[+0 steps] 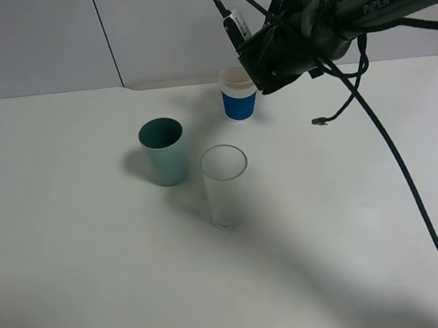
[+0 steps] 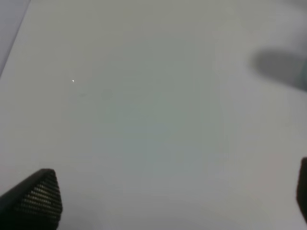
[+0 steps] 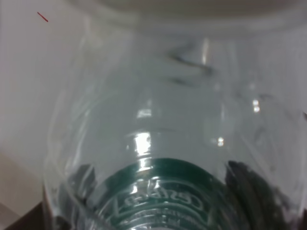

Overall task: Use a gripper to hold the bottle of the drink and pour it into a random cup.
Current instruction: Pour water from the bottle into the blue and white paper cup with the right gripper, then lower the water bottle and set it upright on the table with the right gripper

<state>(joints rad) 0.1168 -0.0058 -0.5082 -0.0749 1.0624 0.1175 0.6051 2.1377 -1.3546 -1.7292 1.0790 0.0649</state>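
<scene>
Bottle [image 3: 158, 143] clamped in right gripper [image 1: 273, 53], close over cup [image 1: 239, 96]; keep mouth centred above rim, tip slowly.

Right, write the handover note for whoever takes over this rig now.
Right tool: shut on the bottle, held close over the blue cup at the back of the table.
Left tool: open, holding nothing, over bare table.
Teal cup and glass: upright mid-table, clear of both tools.
Done: bottle grasped and lifted to the blue cup.
Left: the pour. No view shows whether drink is flowing or already in the cup, so check that first.
</scene>
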